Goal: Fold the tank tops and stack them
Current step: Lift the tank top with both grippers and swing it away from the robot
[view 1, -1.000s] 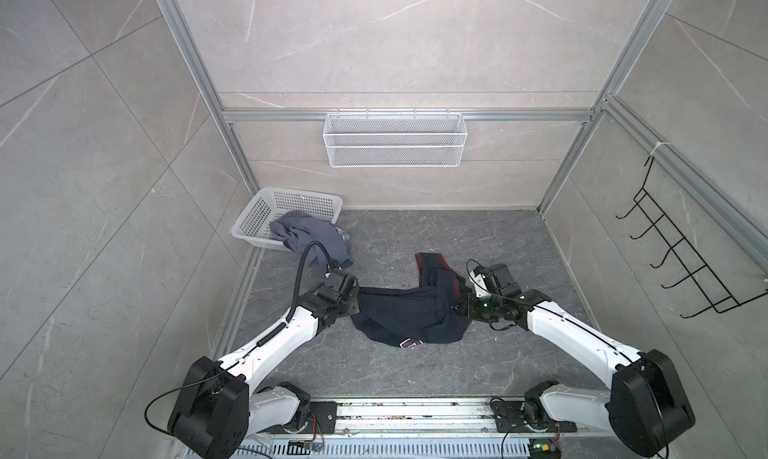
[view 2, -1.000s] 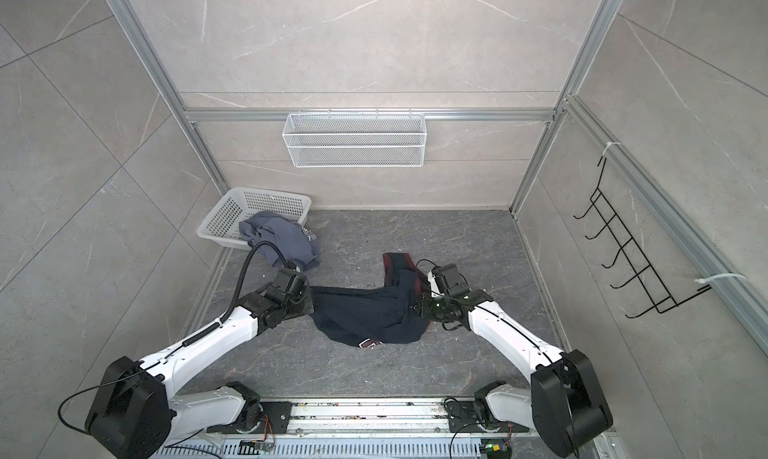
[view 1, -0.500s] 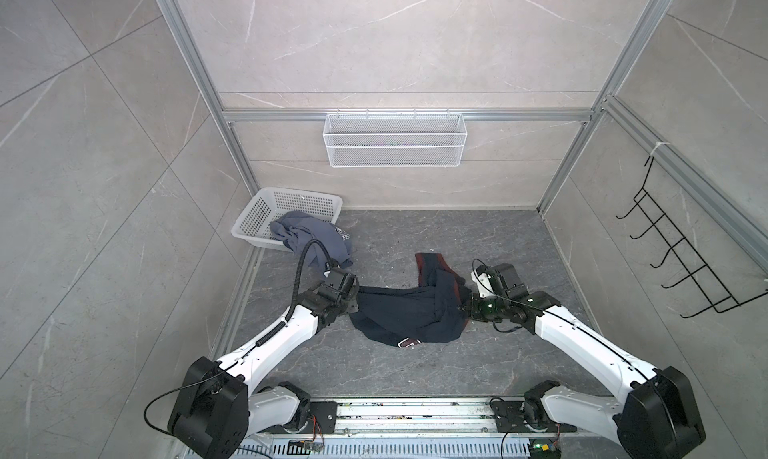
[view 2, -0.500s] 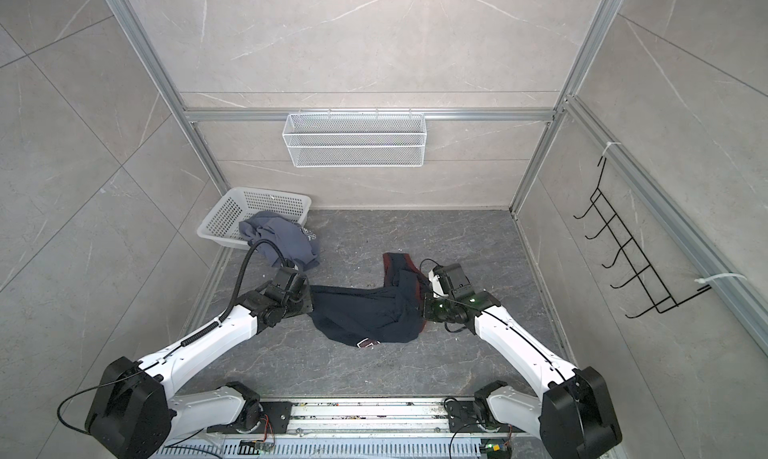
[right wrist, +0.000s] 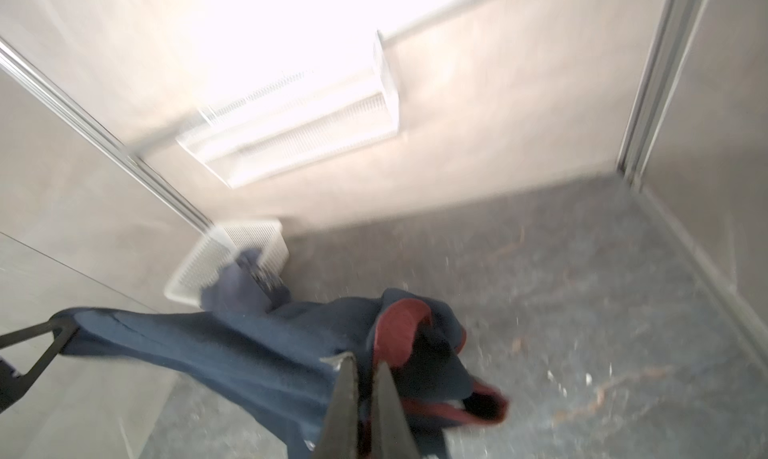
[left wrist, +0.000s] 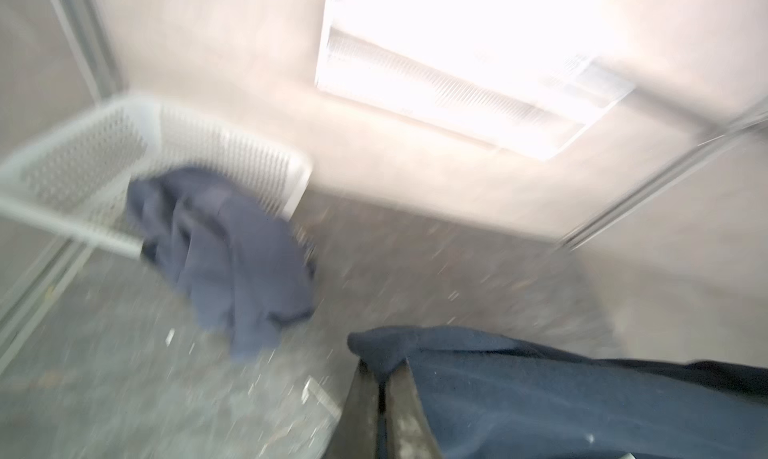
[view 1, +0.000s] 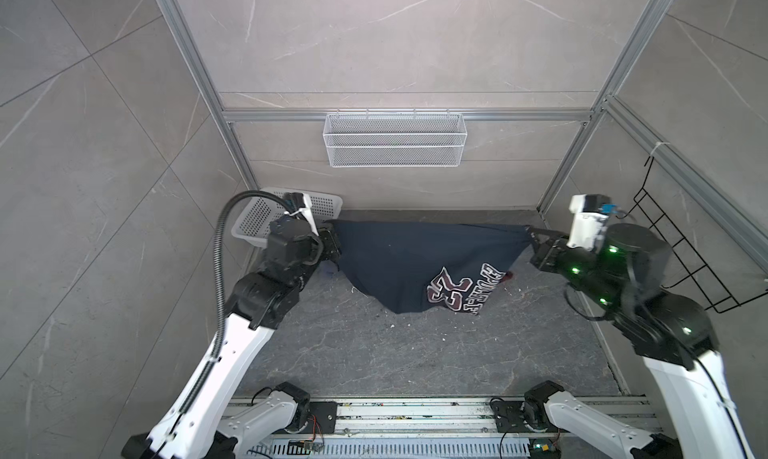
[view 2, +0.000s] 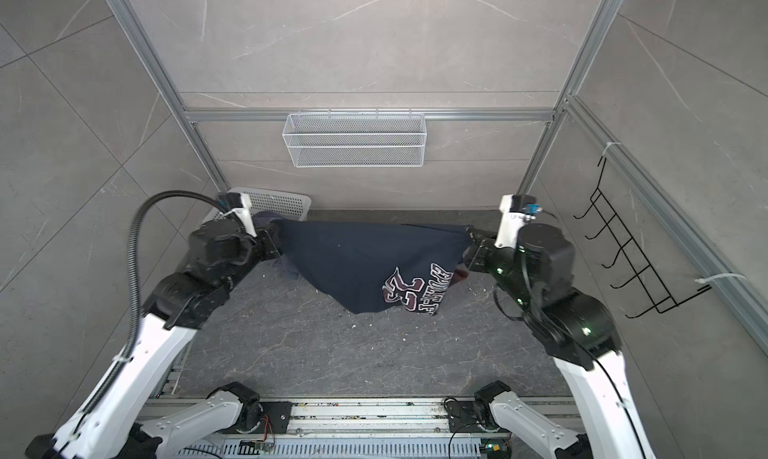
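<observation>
Navy tank top (view 1: 395,257), lettering tilted, hangs stretched between left tool (view 1: 332,240) and right tool (view 1: 530,231), both clamped on it

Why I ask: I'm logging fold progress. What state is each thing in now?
left gripper: shut on the navy tank top.
right gripper: shut on the navy tank top.
navy tank top: unfolded, held up, stretched between both grippers.
white basket: on the floor by the back wall.
blue-grey tank top: crumpled, draped over the white basket's rim.
</observation>
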Available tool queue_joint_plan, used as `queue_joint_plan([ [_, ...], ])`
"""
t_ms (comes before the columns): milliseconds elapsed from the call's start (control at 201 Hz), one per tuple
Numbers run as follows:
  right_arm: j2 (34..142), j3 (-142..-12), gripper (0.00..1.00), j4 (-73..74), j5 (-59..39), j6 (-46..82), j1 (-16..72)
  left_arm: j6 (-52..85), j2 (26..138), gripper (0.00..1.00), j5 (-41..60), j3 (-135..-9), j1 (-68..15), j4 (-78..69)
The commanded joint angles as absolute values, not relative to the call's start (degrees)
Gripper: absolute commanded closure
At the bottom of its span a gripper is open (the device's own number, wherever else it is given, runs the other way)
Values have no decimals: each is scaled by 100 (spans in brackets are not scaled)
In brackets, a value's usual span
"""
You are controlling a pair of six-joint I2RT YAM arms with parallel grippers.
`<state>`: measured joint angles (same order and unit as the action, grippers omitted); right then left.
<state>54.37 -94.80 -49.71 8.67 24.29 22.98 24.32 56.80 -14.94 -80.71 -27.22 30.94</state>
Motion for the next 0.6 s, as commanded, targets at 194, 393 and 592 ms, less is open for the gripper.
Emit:
queue_joint_plan([
  [194,5555,-9023,100,-5402,1495,2147,2291,2022,5850,100,-1406,-7958,-2649,3715],
  [393,6162,-7955,100,-5122,1144,2396,2287,2317,7046,100,-1556,-7730,-2632,4183],
  [592,7441,-9655,100,-5220,1724,2168,2032,2434,8223,100,-1301,-9693,-1953,4290],
])
